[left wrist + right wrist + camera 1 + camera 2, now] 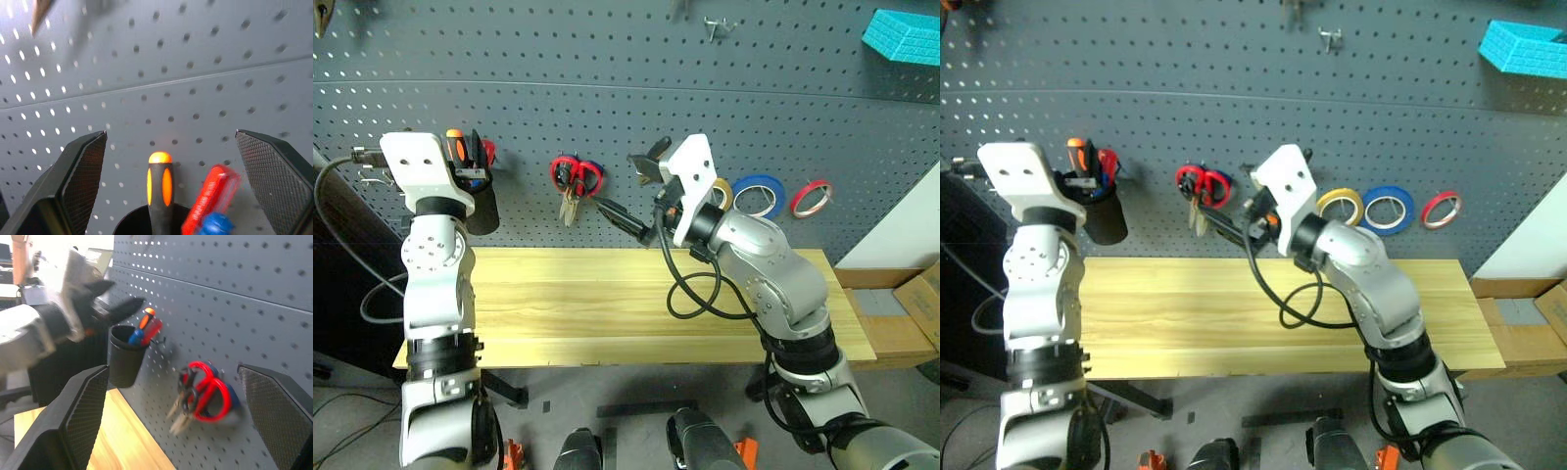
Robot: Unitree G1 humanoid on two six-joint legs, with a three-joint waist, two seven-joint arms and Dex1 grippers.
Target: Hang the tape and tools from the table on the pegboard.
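Hanging on the pegboard [636, 59] is a black cup [1105, 215] holding three screwdrivers: orange-and-black [160, 183], red [211, 198], and a blue handle [215, 226] just visible at the cup's rim. Left gripper [171, 181] sits just in front of and above the cup, jaws spread wide, nothing between them; the screwdriver handles show in the gap. Right gripper [176, 426] is near the board at mid-height, jaws also wide and empty, facing a cluster of hung tools: red-handled scissors [570, 176] with something blue [592, 174] behind them; what that blue item is, cannot tell. To the right of the right arm, three tape rings hang in a row: yellowish tape [1341, 206], blue tape [1389, 208], red tape [1441, 209], the first two touching, the red one apart. Table [568, 313] top below the board is bare plank. A turquoise block [904, 34] sits at the board's upper right.
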